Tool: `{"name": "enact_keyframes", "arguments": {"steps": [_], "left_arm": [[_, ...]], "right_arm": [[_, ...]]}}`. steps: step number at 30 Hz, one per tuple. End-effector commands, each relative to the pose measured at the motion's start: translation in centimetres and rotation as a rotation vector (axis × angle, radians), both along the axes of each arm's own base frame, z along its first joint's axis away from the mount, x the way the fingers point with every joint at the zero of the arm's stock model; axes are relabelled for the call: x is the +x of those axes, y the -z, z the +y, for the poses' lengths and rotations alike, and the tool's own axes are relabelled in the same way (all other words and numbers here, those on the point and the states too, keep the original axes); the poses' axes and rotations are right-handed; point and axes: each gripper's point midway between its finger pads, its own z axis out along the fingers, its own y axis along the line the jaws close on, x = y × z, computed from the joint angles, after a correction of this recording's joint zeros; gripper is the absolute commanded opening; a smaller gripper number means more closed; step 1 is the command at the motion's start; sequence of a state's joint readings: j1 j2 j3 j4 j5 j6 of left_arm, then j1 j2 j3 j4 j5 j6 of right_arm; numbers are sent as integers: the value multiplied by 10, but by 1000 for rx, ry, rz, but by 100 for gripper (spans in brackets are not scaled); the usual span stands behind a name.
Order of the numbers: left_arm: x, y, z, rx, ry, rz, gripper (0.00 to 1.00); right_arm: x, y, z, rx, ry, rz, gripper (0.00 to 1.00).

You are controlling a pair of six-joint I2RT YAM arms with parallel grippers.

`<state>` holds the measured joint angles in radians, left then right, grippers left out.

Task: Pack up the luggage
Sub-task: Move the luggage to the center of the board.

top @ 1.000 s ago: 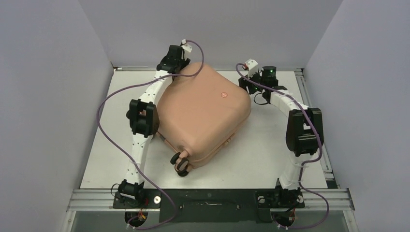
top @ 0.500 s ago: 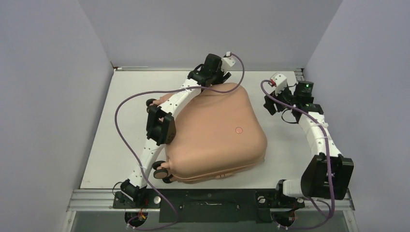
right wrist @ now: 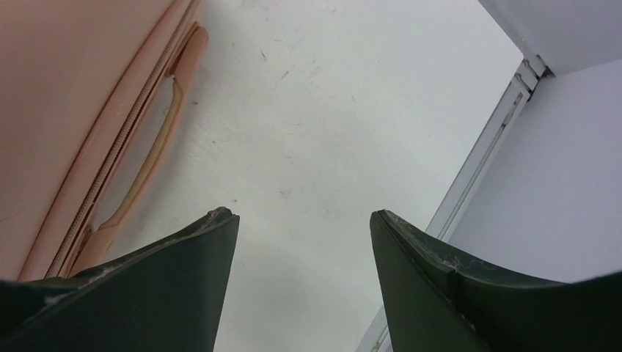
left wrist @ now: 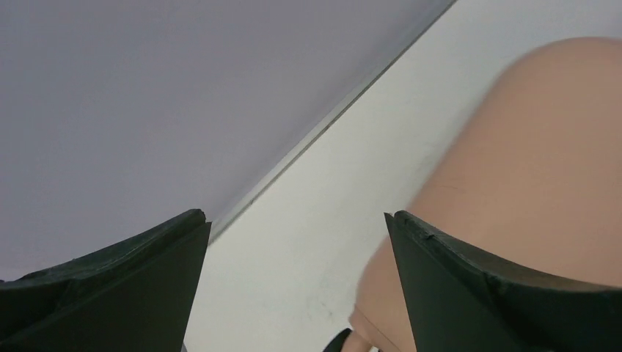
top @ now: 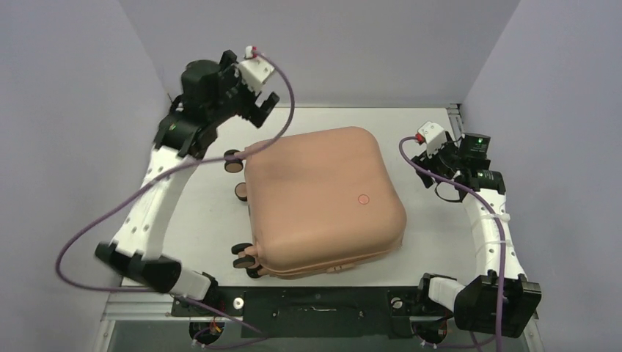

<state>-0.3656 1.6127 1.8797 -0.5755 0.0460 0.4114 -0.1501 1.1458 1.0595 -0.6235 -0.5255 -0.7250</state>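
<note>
The luggage [top: 323, 202], a salmon-pink hard-shell suitcase, lies closed and flat in the middle of the table, with its caster wheels [top: 235, 161] to the left and a small logo dot [top: 362, 198] on top. My left gripper [top: 262, 108] hangs open above the table's back left, clear of the shell. In the left wrist view the left gripper [left wrist: 295, 217] holds nothing, with the luggage [left wrist: 543, 147] beyond its right finger. My right gripper [top: 427, 167] stands open just right of the case. Between the right gripper's [right wrist: 302, 213] fingers is bare table; the luggage handle [right wrist: 154, 154] lies to the left.
The white table [top: 440, 242] is boxed in by grey walls at the left, back and right. A metal rail [top: 458, 121] runs along the right edge, close behind the right gripper. The left arm's purple cable [top: 95, 227] loops over the left side.
The luggage slid toward the near edge and turned square to it. The left gripper left the case's back edge, rose to the back left and opened wide. The right arm drew back rightward.
</note>
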Motion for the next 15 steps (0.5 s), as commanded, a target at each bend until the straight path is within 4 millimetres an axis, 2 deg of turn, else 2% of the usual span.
{"name": "enact_keyframes", "arguments": {"steps": [1,3,6,10,15], "left_arm": [[-152,3,-54,75,576,57,96],[-206,32,-55,122,710,156,96],[-257,69,-48,152,815,258,95],[-299,100,-37,150,895,325,96],[-345,115,-26,134,1010,381,97]], "right_arm": [[13,1,-17,45,148,-25,68],[16,6,-16,85,167,-12,68],[21,9,-14,129,188,5,68],[23,6,-15,170,226,5,69],[20,3,-5,224,210,3,69]]}}
